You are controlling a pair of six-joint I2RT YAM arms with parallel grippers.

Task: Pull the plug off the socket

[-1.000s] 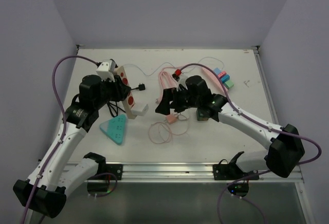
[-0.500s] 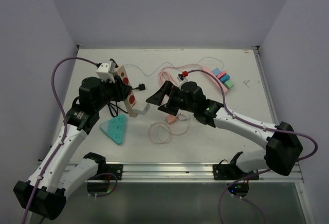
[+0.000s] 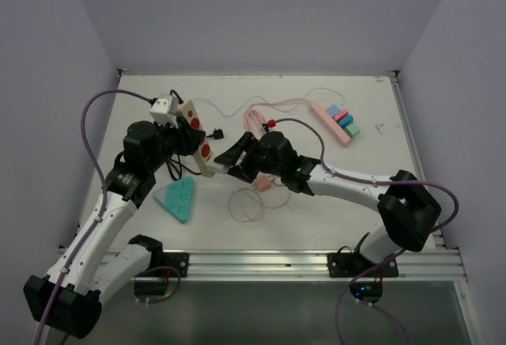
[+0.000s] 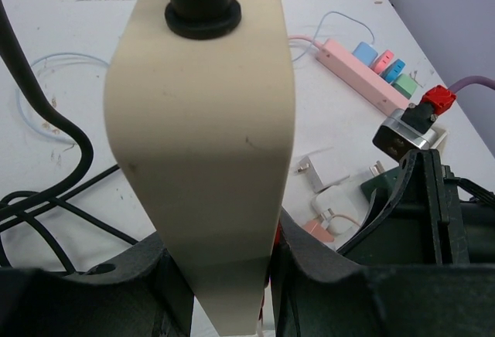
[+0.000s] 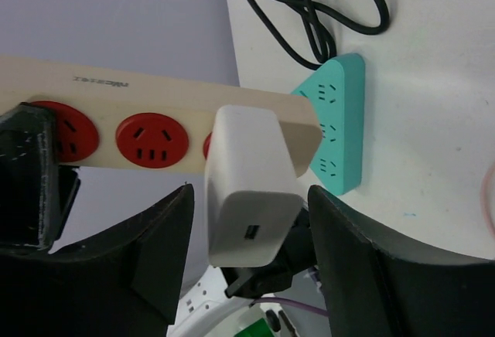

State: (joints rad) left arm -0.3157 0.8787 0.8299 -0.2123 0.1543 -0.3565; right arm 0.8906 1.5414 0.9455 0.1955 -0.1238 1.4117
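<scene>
While left jaws clamp power strip (image 4: 203, 136) | right jaws straddle plug (image 5: 249, 190)

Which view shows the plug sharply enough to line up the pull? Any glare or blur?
Right wrist: plug sharp, evenly lit, no glare; near fingers dark, soft-edged. Left wrist: strip fills the centre, hiding the plug. Top: even light, soft shadows, plug tiny.

High behind the 2 arm bases, the overhead camera looks down over the white worktop (image 3: 411, 155). The left wrist camera rides close along the cream power strip (image 4: 205, 159), facing the far right corner. The right wrist camera, equally close, faces left at that strip's socket side; all 3 views share it.
</scene>
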